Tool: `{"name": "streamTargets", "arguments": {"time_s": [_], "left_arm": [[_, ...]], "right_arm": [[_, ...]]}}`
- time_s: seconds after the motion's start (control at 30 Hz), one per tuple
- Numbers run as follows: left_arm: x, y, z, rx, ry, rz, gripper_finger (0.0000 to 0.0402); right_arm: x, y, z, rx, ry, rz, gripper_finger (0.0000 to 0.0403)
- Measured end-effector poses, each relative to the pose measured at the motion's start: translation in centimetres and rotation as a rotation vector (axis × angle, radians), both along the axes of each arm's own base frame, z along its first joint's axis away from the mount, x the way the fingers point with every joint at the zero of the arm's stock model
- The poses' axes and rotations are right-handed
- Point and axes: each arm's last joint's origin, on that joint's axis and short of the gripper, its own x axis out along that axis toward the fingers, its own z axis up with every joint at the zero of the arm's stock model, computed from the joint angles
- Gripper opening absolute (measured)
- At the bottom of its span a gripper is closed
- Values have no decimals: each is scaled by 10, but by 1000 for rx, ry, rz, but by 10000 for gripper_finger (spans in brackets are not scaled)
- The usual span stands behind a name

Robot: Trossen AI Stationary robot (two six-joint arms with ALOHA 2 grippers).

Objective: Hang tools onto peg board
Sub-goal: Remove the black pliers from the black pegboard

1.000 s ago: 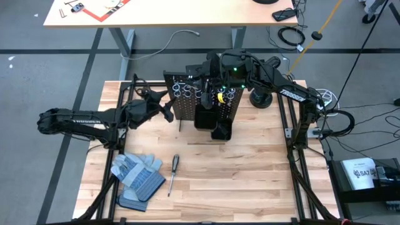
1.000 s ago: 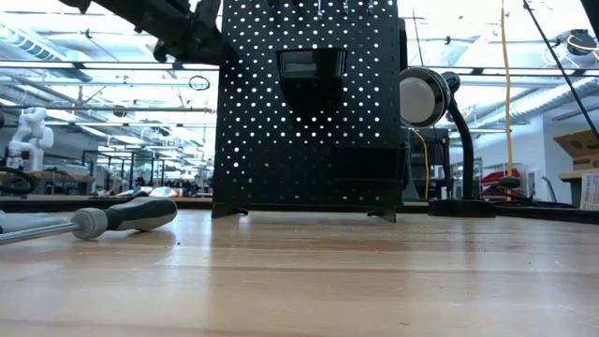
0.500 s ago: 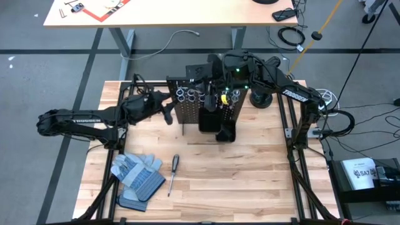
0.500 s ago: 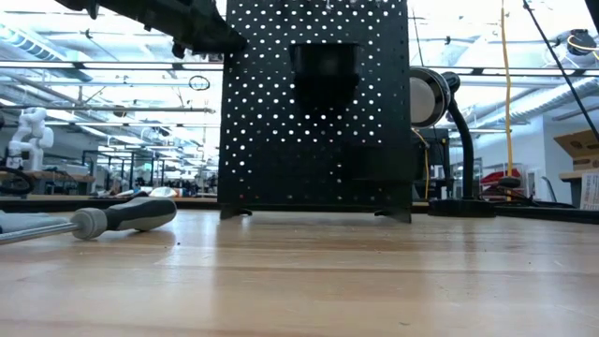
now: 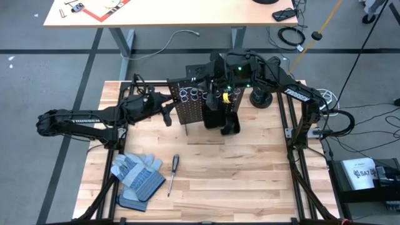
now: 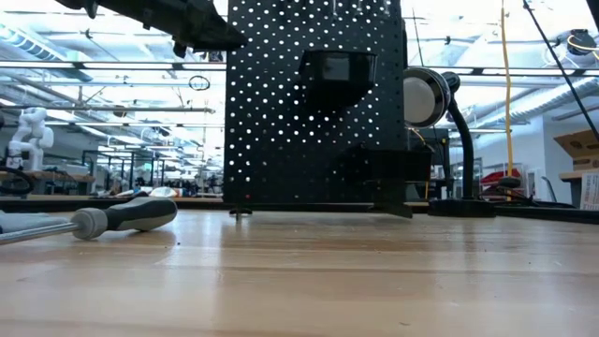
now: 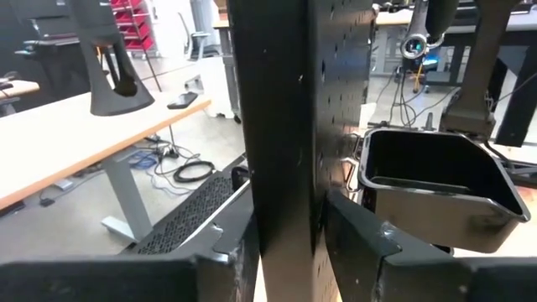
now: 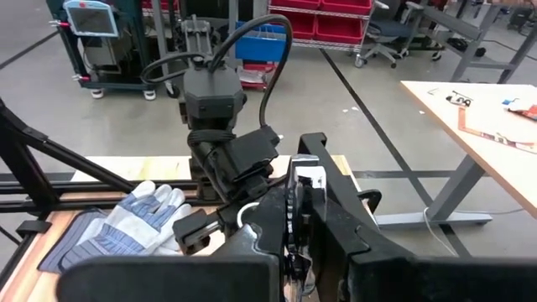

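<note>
The peg board [image 5: 203, 107], an upright black perforated panel with silver rings and black bins [image 5: 226, 122], stands at the table's far middle; its foot [image 6: 241, 213] rests on the wood. My left gripper [image 5: 167, 111] sits at the board's left edge and is closing on it. My right gripper [image 5: 217, 84] is shut on the board's top. A dark-handled screwdriver [image 5: 173, 174] lies flat on the table near the front left, clear of both grippers. The other tools, apart from those in the rings, cannot be made out. My left gripper is closing on the peg board's upright left edge [image 7: 285, 189] between its two fingers [image 7: 239, 252], one on each face. The fingers come roughly level from the table's left. My right gripper pinches the board's top edge [image 8: 291, 205] between its shut fingers, coming from the table's right and slanting slightly down. The board stays upright with its base on the table.
Grey-and-blue work gloves [image 5: 136, 178] lie near the front left beside the screwdriver. A black desk lamp [image 5: 259, 97] stands just right of the board. The near half of the table is bare wood [image 5: 250, 181].
My left gripper has rolled and is closing on the board's left edge. The peg board, held at its top by my right gripper, has turned about its upright axis and shifted toward the table's right, its bins swinging right.
</note>
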Motion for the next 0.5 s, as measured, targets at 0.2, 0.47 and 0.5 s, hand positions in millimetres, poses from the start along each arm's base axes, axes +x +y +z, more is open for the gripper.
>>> {"name": "streamTargets", "arguments": {"time_s": [0.2, 0.47, 0.5], "left_arm": [[0, -1, 0, 1, 2, -21, 115], [1, -2, 0, -4, 1, -60, 102], [1, -2, 0, -3, 1, -68, 102]], "right_arm": [[-10, 3, 6, 3, -7, 4, 21], [-20, 5, 13, 4, -11, 10, 21], [-21, 5, 13, 5, -10, 12, 21]]}}
